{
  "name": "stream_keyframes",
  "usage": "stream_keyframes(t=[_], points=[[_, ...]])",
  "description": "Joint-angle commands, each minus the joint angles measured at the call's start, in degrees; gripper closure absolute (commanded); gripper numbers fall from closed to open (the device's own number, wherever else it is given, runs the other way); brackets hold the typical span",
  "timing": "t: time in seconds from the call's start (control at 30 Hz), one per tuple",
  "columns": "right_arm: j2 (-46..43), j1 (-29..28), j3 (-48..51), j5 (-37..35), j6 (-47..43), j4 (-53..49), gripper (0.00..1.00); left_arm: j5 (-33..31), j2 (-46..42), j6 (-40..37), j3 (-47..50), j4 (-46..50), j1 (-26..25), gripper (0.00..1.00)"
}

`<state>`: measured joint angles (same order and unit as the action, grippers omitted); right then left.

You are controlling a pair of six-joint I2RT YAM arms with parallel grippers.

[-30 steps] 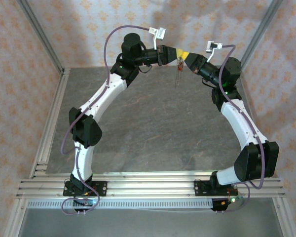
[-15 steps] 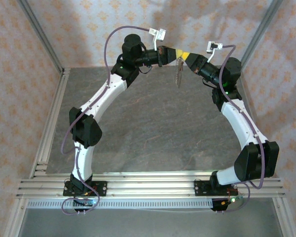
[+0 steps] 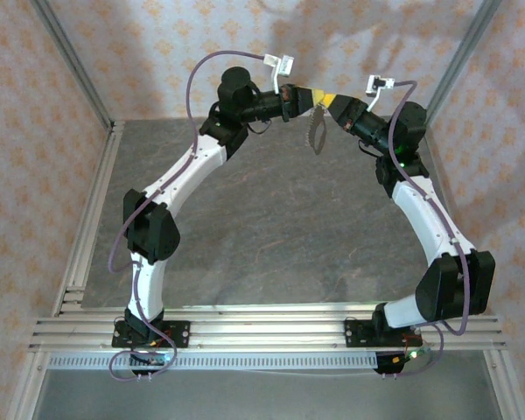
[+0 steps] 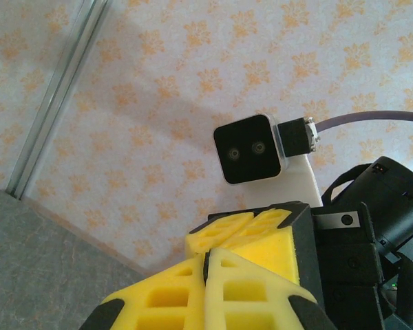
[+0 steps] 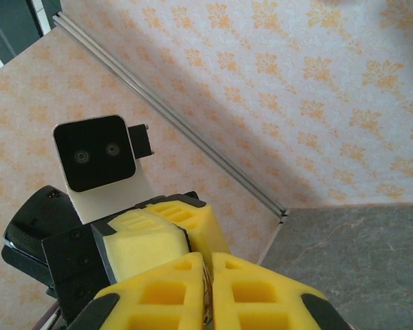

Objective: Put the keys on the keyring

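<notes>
Beyond the near rail (image 3: 262,328), the grey table (image 3: 271,236) is lying open between the arching arms. At the far wall (image 3: 157,52), the left gripper (image 3: 303,94) and right gripper (image 3: 330,99) are meeting tip to tip, the left pinching its pads together, the right starting to open. The keyring (image 3: 315,131) is dangling beneath them, clear of the table; which one is holding it cannot be told.

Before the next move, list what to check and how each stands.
1. Left hand shut: ok.
2. Right hand starting to open: ok.
3. Hands meet tip to tip: ok.
4. Chain hangs below the tips: ok.
5. Which hand grips the chain: cannot tell.
6. Key threaded: cannot tell.
</notes>
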<state>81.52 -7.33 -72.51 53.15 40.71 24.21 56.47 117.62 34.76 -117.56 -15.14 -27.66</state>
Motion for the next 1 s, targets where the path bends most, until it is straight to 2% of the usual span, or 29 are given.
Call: stream_keyframes(t=[0.0,0.07,0.2,0.47,0.8,0.97], points=[[-2.9,0.2,-1.8,-2.3,-0.6,3.2,0.82,0.8,-2.4,1.1,0.9,-3.6,-1.1,1.0],[-3.2,0.5,-1.7,-2.4,-0.3,3.3,0.7,0.6,-2.3,1.6,0.9,-4.1,-1.0,1.0],[-4.1,1.6,-0.6,-3.1,0.6,4.4,0.62,0.5,-2.1,2.5,0.8,-5.1,-0.8,1.0],[-6.5,3.5,1.6,-4.6,2.0,5.9,0.59,1.2,-1.9,2.9,0.1,-5.7,-0.4,1.0],[-9.9,3.6,5.9,-6.8,-7.5,-5.8,0.56,3.8,-1.1,3.7,-2.0,-5.7,0.0,1.0],[-10.6,3.6,9.3,-7.2,-10.3,-7.7,0.53,5.9,-1.1,4.0,-3.0,-6.0,0.0,1.0]])
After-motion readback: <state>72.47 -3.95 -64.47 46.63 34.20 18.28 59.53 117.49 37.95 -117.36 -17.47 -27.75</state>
